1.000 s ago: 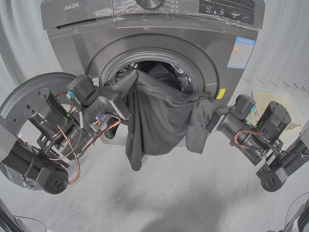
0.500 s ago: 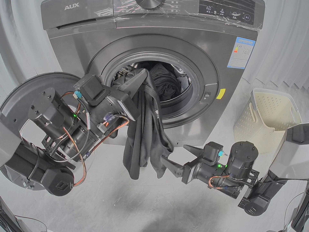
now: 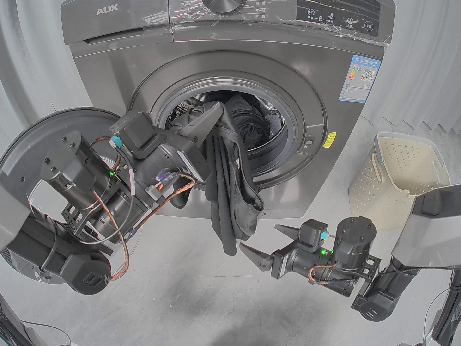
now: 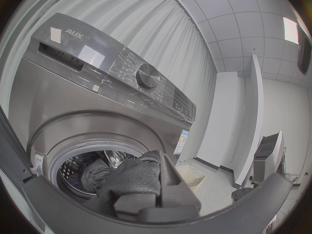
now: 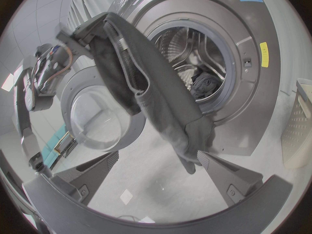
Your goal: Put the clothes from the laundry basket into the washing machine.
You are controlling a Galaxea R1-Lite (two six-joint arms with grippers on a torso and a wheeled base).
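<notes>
From the head view, my left gripper (image 3: 207, 117) is pinching a dark garment (image 3: 230, 188) at the left rim of the washing machine (image 3: 288, 68) opening. I hold it high, I think, so the cloth clears the lip. Most of the garment hangs outside, down the front panel, with its tail above the floor (image 3: 192, 289). More dark clothes (image 3: 249, 121) lie in the drum (image 3: 276, 121). The door (image 3: 33, 140) is swung wide to my left, out of the way. My right gripper (image 3: 259, 237) sits low, just right of the hanging tail, spread and holding nothing. I judge it is placed to catch the loose end and lift it in. The laundry basket (image 3: 384, 183) stands on the floor off the machine's right front corner. From the left wrist view, the cloth is bunched tight between my fingers, with the drum mouth just beyond. From the right wrist view, my two spread fingers frame the tail, which hangs close to one finger. I cannot tell whether it touches.
</notes>
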